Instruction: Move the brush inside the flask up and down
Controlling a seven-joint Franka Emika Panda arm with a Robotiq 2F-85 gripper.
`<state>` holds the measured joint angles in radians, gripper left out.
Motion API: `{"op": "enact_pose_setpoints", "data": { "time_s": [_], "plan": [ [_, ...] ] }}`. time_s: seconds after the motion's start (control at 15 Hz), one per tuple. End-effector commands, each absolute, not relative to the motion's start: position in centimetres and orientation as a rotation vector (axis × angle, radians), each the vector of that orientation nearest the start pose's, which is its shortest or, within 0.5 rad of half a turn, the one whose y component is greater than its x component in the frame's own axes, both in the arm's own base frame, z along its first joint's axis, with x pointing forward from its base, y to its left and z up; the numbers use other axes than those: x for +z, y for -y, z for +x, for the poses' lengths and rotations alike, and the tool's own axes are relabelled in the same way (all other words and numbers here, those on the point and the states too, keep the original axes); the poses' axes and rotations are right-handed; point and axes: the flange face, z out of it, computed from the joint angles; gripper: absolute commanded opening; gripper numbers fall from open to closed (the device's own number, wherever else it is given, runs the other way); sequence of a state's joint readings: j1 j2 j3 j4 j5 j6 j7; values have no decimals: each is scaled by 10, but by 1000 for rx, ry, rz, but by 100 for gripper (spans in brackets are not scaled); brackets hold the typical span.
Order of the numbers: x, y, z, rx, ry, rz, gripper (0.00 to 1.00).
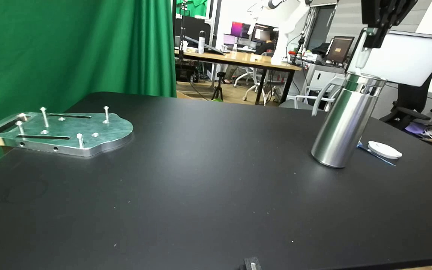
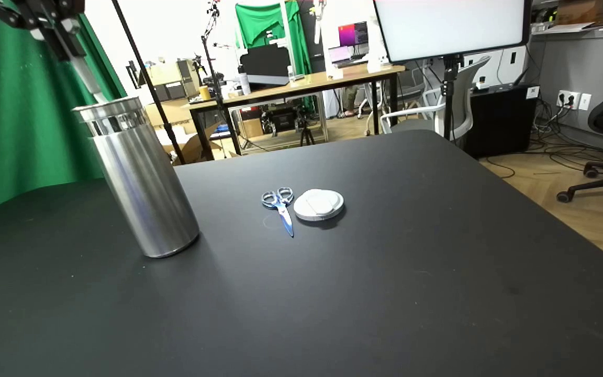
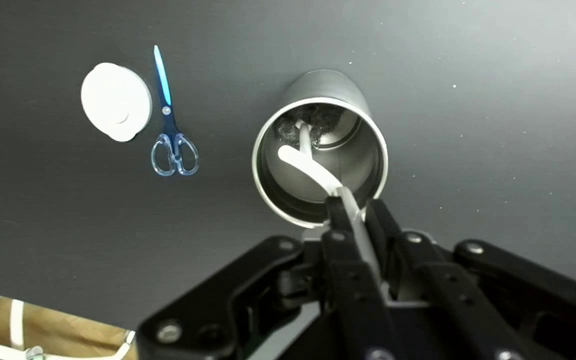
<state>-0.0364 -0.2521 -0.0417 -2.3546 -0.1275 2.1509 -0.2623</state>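
Note:
The flask is a steel cylinder with no lid on, standing on the black table, in both exterior views [image 1: 345, 123] [image 2: 147, 183] and in the wrist view [image 3: 325, 84]. The brush has a white handle [image 1: 363, 58] [image 2: 87, 76] that rises out of the flask mouth. In the wrist view the brush [image 3: 313, 169] shows a curved stem and dark bristles inside the flask, near the far wall. My gripper [image 1: 375, 39] [image 2: 68, 51] [image 3: 356, 204] is above the rim, its fingers closed around the handle. The lower bristles are partly hidden.
A white lid [image 2: 318, 205] [image 3: 116, 102] and blue scissors [image 2: 283, 212] [image 3: 166, 110] lie beside the flask. A metal plate with upright bolts [image 1: 73, 129] lies at the table's left edge. A large screen [image 1: 407, 56] stands behind the table.

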Motion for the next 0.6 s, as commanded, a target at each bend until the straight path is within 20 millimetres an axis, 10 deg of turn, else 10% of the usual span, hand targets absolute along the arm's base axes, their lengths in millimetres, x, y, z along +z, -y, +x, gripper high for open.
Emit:
{"op": "enact_pose_setpoints", "data": {
  "time_s": [0.0,0.27,0.53],
  "plan": [
    [487,61,459,-133,343,-3237,4],
    [514,65,455,-200,324,-3255,4],
    [491,60,457,-140,337,-3255,4]
  ]
}}
